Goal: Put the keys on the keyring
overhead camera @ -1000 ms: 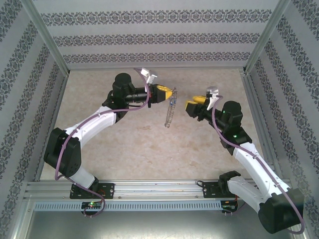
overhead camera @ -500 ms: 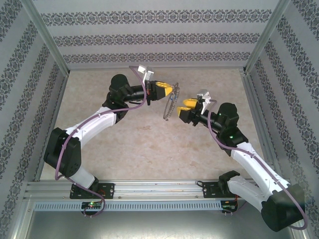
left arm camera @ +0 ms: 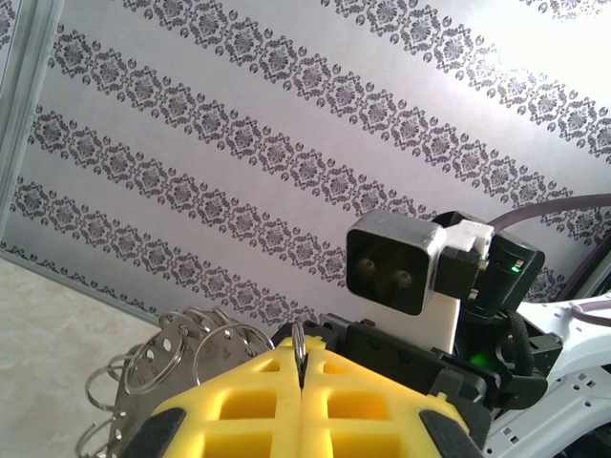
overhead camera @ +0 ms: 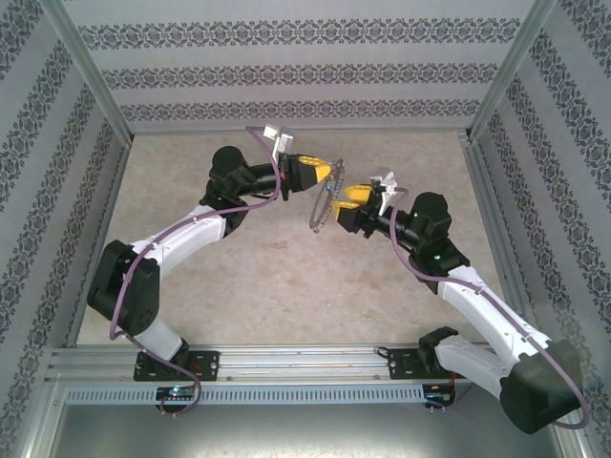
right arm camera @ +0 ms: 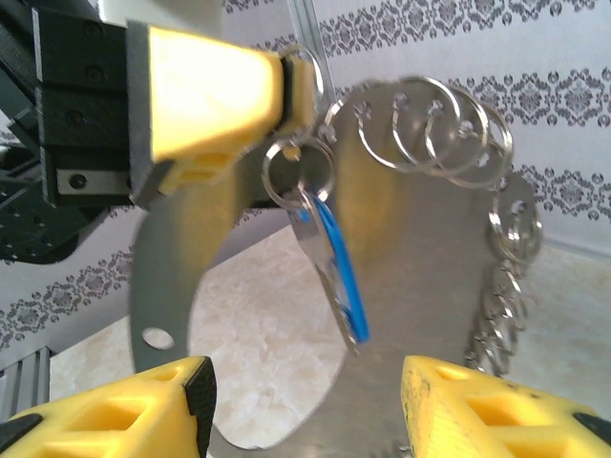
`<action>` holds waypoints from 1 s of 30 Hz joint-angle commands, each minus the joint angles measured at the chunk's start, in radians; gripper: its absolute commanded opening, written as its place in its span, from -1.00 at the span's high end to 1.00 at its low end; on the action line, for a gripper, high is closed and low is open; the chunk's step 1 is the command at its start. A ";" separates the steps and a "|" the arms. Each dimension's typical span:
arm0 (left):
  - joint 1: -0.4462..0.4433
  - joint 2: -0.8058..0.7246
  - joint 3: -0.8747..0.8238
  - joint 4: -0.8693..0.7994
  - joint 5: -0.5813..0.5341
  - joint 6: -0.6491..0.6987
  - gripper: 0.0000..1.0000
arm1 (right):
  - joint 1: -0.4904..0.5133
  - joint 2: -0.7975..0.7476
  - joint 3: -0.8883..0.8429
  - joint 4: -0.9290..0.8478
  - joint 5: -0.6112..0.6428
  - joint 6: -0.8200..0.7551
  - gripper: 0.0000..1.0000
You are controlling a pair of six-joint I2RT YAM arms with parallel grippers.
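The keyring (right arm camera: 434, 286) is a broad flat silvery loop with several small split rings along its rim, seen edge-on from above (overhead camera: 319, 212). My left gripper (overhead camera: 329, 174) is shut on a thin ring at its rim, and the yellow pads (left arm camera: 248, 401) meet around that ring (left arm camera: 300, 345). A key (right arm camera: 336, 279) with a bright blue head hangs from a small ring (right arm camera: 298, 174) just below the left pad (right arm camera: 210, 91). My right gripper (right arm camera: 305, 415) is open, its fingers (right arm camera: 119, 410) apart below the key and touching nothing. From above it sits beside the keyring (overhead camera: 347, 198).
Patterned walls and aluminium posts (overhead camera: 91, 81) close in the beige table (overhead camera: 286, 277) on three sides. The right arm's wrist camera (left arm camera: 396, 262) faces the left gripper at close range. The two arms meet at the table's far middle.
The right gripper has moved left, up to the keyring. The left gripper has turned, but seen from above the keyring still slants, its lower end away from the right gripper.
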 commanded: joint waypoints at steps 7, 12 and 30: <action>0.002 0.012 -0.003 0.133 0.000 -0.061 1.00 | 0.034 0.068 0.078 0.063 0.029 -0.039 -0.10; 0.003 0.011 -0.002 0.137 0.000 -0.065 1.00 | 0.036 0.091 0.095 0.066 0.036 -0.046 -0.09; 0.000 0.033 0.004 0.167 -0.007 -0.089 1.00 | 0.052 0.135 0.127 0.083 0.019 -0.043 0.50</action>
